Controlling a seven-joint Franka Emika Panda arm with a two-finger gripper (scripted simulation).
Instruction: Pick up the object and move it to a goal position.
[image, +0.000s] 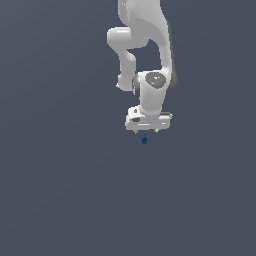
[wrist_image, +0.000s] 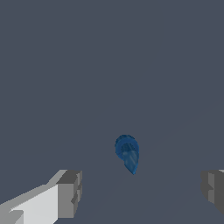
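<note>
The exterior view looks from well off the arm (image: 147, 60), high up and tilted down onto the plain grey counter (image: 60, 200). It is far enough back that the arm fills only the upper middle, with bare counter all around.

The wrist view sits on the arm just behind the claw (wrist_image: 140, 194) and faces along it toward the counter, very close. One finger (wrist_image: 68, 194) and the other at the opposite edge frame the lower corners.

Both views share the small patch of counter just under the claw, where the blob (image: 144, 140) (wrist_image: 127, 153) lies; it is tiny in the exterior view and large in the wrist view.
</note>
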